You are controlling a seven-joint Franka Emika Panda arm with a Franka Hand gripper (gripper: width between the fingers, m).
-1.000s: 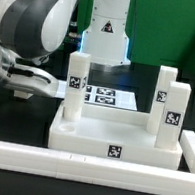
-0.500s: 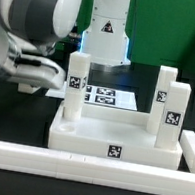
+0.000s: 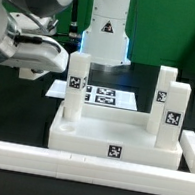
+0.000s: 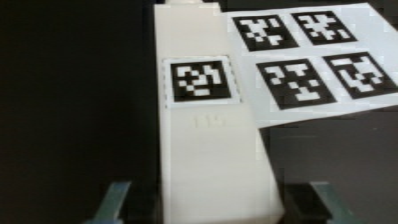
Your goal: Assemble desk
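The white tabletop lies near the front rail with three white tagged leg blocks standing on it: one at the exterior view's left and two at its right. My gripper hangs left of the left leg. In the wrist view a fourth white leg block with a square tag runs out between my fingers. My gripper is closed on the block. In the exterior view this block shows just below my gripper.
The marker board lies on the black table behind the tabletop; it also shows in the wrist view beside the leg block. White border rails run along the front and the exterior view's right.
My arm and gripper have moved up. The tabletop and standing legs have not moved.
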